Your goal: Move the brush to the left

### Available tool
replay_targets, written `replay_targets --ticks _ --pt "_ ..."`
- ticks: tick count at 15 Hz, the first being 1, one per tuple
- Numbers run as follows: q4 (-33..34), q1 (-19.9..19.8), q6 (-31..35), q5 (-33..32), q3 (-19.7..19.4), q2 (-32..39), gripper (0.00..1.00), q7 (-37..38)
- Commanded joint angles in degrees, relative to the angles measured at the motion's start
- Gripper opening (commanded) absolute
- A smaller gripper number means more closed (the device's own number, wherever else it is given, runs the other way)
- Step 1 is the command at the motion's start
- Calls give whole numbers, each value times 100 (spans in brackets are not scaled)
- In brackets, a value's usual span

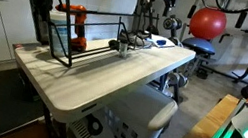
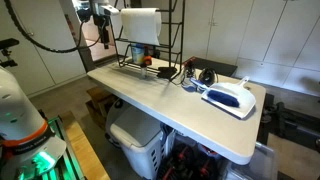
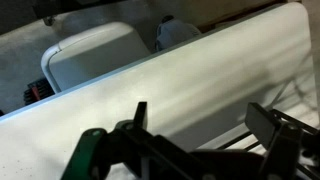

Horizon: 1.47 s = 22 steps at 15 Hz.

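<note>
Robotiq gripper (image 3: 200,135), jaws apart and empty, hovers over a white table (image 2: 150,105) near the black wire rack (image 2: 150,50). Blue-and-white brush (image 2: 230,97) lies well apart, toward the table's opposite end, its long axis roughly along the tabletop's length.

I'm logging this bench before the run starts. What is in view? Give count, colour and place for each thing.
table: one, pale top, centre
brush: one, blue and white, on the table end away from the rack
wire rack: one, black, other table end
roll: one, white, in the rack
orange-and-black tool: one, in the rack
ball: one, red, behind the table
bin: one, white, under the table
gripper: one, black, open, above the table
</note>
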Motion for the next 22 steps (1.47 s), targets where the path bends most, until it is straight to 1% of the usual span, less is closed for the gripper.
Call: replay_targets --ticks 1,7,9,10,12,15,19,22 --pt "11 21 -13 -9 -20 4 100 7" --pt "11 21 -13 -9 -20 4 100 7" --pt "69 -124 198 7 -150 62 100 95" --pt "136 -207 212 45 -271 95 100 53" --pt "275 -455 353 50 -524 184 100 206" --pt "638 -824 434 91 -955 475 100 294" --pt "1461 -1227 272 490 -1591 1189 100 325" --pt "2185 -1432 234 738 -1891 1954 100 651"
